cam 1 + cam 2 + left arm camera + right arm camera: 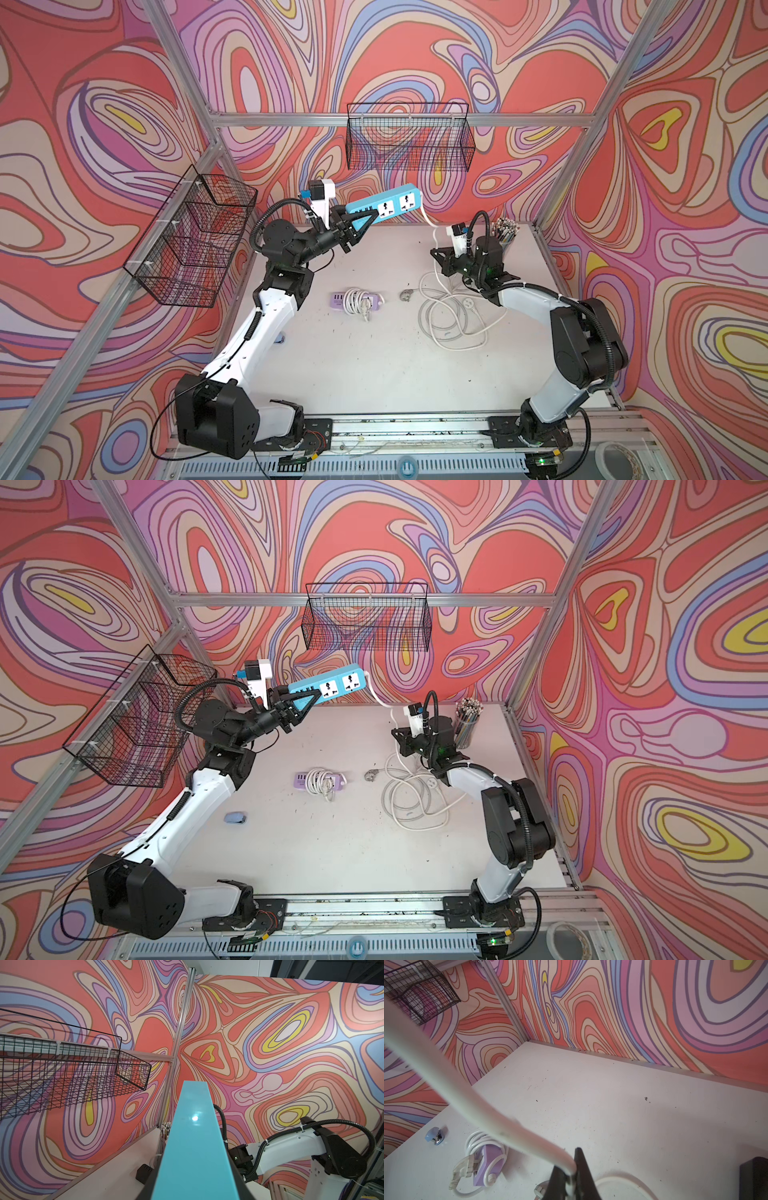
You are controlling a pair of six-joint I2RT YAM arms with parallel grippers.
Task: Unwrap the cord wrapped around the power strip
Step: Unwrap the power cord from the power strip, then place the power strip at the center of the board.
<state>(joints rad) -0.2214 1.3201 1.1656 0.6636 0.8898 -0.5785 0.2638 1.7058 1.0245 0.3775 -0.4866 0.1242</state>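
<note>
A blue power strip (pixel 395 203) (pixel 338 685) (pixel 193 1136) hangs in the air near the back wall, and my left gripper (pixel 370 217) (pixel 311 698) (pixel 193 1178) is shut on its near end. Its white cord (pixel 428 220) (pixel 467 1093) leaves the far end and drops to my right gripper (pixel 436 253) (pixel 397 733) (pixel 572 1169), which is shut on it. The rest of that cord lies in loose loops (pixel 449 316) on the table. A purple power strip (pixel 357 301) (pixel 320 781) (pixel 485 1159) lies mid-table with its cord wound round it.
A cup of pencils (pixel 505 232) stands behind my right arm. Wire baskets hang on the back wall (pixel 409 137) and the left frame (pixel 193 237). A small blue object (pixel 235 817) and a grey plug-like piece (pixel 406 295) lie on the table.
</note>
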